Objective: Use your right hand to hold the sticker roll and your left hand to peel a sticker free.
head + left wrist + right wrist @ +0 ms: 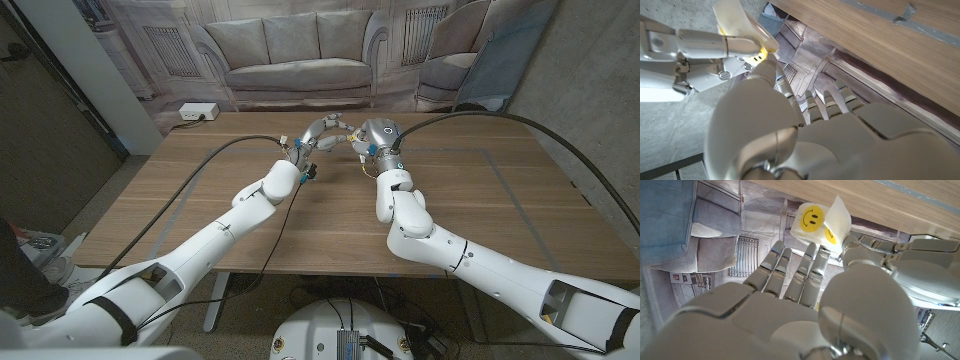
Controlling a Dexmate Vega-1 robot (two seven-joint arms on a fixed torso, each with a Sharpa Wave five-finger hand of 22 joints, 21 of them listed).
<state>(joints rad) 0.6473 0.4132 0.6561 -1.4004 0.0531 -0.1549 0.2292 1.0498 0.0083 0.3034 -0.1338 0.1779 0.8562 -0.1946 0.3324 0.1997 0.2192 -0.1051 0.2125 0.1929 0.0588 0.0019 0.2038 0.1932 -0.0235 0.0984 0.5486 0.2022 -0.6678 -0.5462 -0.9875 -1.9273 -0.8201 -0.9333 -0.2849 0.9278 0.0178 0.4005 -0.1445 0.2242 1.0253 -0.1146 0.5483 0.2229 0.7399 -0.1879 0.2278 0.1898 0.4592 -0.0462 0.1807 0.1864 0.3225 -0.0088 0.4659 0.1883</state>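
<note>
The sticker roll [812, 219] is a white backing strip with yellow smiley stickers. My right hand [377, 133] holds it up above the table's far middle, its fingertips [810, 262] under the strip. My left hand [318, 133] meets it from the other side. A left fingertip [854, 246] touches the strip's folded loose flap [841, 215], where a second smiley is partly hidden. In the left wrist view the flap [737, 20] stands above that fingertip, with my right hand [690, 50] behind it and my left hand [790, 130] in front.
The wooden table [480, 200] carries grey tape lines and bare wood on both sides of the hands. A white box sits on the table's far left corner, before a sofa backdrop. A person's leg and shoe [35, 265] show at the left edge.
</note>
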